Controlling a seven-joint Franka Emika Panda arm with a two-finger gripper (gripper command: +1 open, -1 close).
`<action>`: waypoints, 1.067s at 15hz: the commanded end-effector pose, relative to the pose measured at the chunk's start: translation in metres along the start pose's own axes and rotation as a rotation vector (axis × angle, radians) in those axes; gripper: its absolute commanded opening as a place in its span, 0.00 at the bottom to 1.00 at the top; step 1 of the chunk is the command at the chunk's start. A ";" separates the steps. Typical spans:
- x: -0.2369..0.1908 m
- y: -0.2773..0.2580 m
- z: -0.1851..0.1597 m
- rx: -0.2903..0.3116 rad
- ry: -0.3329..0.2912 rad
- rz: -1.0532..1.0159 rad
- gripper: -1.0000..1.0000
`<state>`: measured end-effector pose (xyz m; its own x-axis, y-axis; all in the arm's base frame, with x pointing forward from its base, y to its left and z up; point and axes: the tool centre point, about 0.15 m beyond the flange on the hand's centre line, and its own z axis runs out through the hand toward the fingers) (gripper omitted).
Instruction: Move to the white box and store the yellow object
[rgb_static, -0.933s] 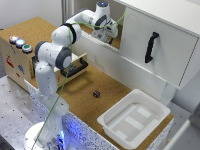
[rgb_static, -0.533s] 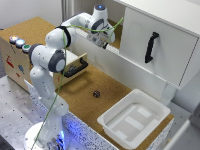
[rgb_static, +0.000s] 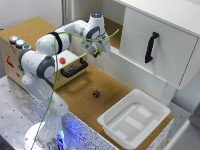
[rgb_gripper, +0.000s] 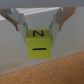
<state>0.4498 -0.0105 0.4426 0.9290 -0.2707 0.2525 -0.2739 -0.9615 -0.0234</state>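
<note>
the yellow object (rgb_gripper: 39, 42) was a small cube with black markings on two faces, one reading like the letter n and one a short bar. it sat clamped between the two pale fingers (rgb_gripper: 18, 21) of the gripper (rgb_static: 98, 51), held in the air above the cork-topped bench (rgb_static: 102, 85), near the big white cabinet (rgb_static: 160, 40). the white box (rgb_static: 134, 120), a wide shallow tub with rounded corners and a flared rim, stood well apart at the bench's edge toward the exterior view's right; nothing was visible inside it. a small dark knob (rgb_static: 96, 93) lay on the bench between arm and tub.
</note>
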 end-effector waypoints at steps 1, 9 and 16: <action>-0.021 0.088 0.022 -0.013 0.031 0.065 0.00; -0.020 0.258 0.071 -0.061 -0.047 0.245 0.00; -0.003 0.374 0.114 -0.131 -0.095 0.431 0.00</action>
<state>0.3626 -0.2886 0.3575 0.7769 -0.5884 0.2239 -0.6032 -0.7976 -0.0028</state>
